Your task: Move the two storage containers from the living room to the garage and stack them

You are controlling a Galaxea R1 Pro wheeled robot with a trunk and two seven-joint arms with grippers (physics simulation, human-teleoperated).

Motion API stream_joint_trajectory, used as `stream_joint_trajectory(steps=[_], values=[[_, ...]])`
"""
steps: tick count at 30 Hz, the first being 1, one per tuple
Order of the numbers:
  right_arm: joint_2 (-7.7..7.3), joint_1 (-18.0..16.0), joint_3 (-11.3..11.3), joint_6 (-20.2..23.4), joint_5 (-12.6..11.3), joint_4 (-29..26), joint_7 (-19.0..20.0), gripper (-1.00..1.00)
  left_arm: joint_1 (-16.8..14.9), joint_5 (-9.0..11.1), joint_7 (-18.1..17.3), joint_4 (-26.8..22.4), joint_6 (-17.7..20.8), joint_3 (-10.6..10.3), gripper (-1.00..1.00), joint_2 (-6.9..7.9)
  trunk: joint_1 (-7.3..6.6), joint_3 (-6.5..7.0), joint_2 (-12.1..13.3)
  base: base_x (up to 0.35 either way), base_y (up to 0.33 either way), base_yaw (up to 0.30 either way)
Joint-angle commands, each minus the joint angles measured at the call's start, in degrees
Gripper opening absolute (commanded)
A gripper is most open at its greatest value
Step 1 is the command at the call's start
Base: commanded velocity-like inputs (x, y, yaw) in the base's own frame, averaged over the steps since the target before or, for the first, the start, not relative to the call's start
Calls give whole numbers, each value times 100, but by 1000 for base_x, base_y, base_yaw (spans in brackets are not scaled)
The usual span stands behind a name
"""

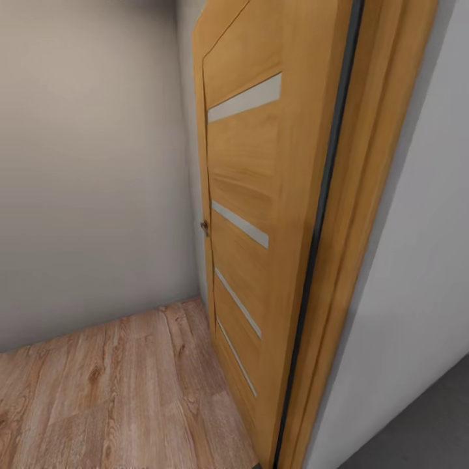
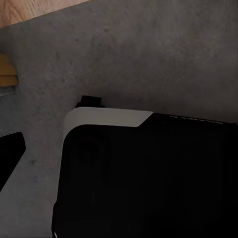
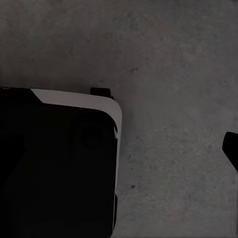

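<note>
Ahead, an open wooden door [image 1: 260,215] at one o'clock; wood floor [image 1: 117,391] beyond; claw states untellable; no bins visible.

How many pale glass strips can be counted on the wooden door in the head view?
4, stacked down the open wooden door: top strip, second strip beside the knob, third strip, lowest strip near the wood plank floor. None looks hidden.

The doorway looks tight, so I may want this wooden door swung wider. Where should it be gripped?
Probably the small knob on the door's far, free edge, about mid-height. It is the only protruding part of a flat slab. Approach from the wood floor side, where the knob sticks out, and close the fingers around it.
</note>
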Motion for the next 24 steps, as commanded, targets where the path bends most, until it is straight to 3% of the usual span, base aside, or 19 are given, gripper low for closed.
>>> stream_joint_trajectory(steps=[1, 24], values=[[3, -4, 41, -24, -33, 11, -4, 100, -6, 48, -7, 9, -20, -17, 100, -1, 1, -12, -6, 0, 0, 263], [-3, -4, 41, -24, -33, 12, -4, 100, -6, 48, -7, 9, -19, -17, 100, -1, 1, -100, -6, 0, 0, 255]])
